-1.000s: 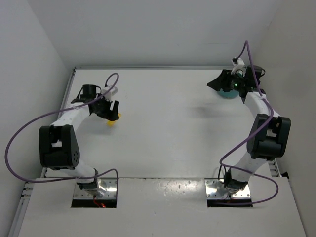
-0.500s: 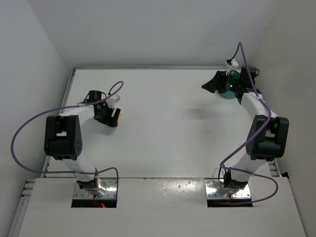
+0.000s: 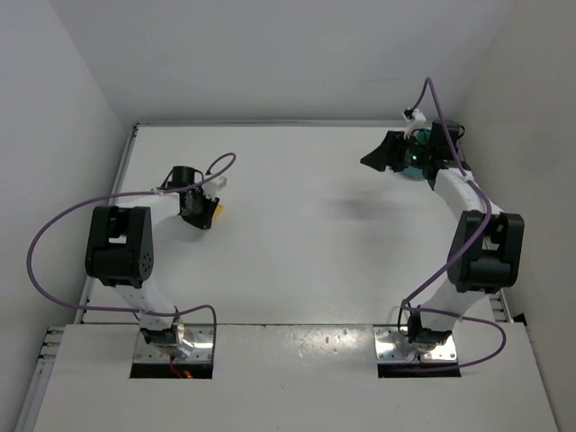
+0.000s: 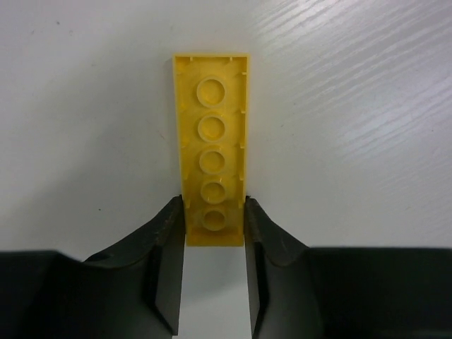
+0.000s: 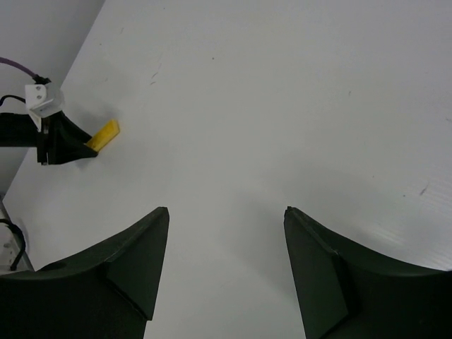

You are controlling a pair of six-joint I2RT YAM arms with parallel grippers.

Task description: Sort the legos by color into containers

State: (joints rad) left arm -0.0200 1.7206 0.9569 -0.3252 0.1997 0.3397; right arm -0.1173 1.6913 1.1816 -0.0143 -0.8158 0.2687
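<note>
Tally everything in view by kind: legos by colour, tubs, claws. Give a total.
yellow lego: 1
legos of other colours: 0 in view
teal tub: 1, mostly hidden under the right arm
claws: 2, left claw and right claw
total: 4

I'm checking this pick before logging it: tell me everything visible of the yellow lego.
The yellow lego is a long, thin plate of glossy yellow plastic, hollow underside up: a raised rim around one row of five round tubes. It appears to lie flat on the white table, pointing straight away from the left gripper, whose two black fingers press the long sides of its near end. Nothing else touches it.
</note>
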